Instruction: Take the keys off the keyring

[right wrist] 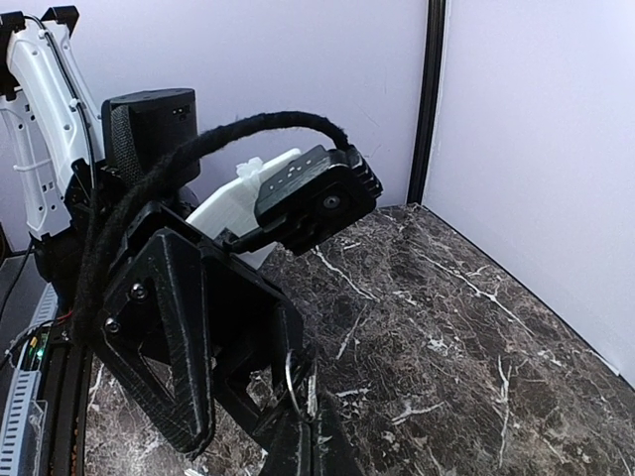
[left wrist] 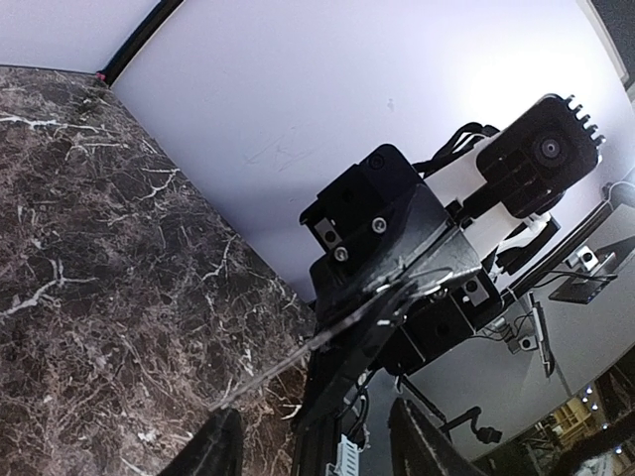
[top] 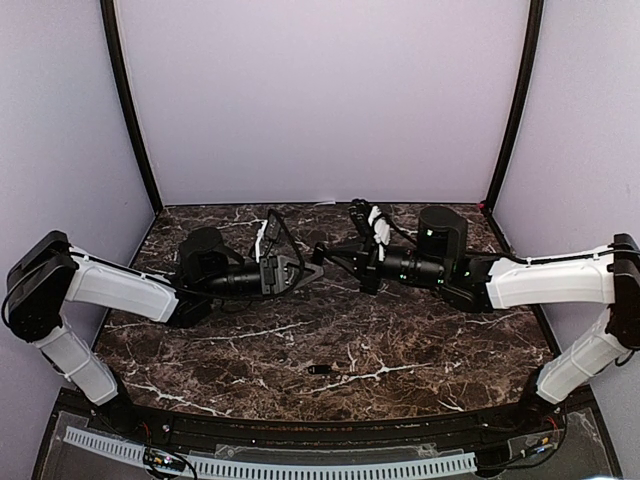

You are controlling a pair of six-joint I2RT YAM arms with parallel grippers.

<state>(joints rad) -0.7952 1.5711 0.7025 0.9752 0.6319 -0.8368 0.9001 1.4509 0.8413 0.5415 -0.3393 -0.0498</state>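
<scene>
My two grippers meet above the middle of the marble table. My right gripper is shut on a thin silver keyring, which stands up from its tips. A small glinting piece hangs by the ring; I cannot tell if it is a key. My left gripper is open, its fingers wide apart on either side of the right gripper's tips. The ring shows edge-on as a silvery line in the left wrist view. One small dark key lies loose on the table near the front.
Lilac walls with black corner posts close in the back and sides. Both arms reach inward from the near corners. A white cable strip runs along the front edge.
</scene>
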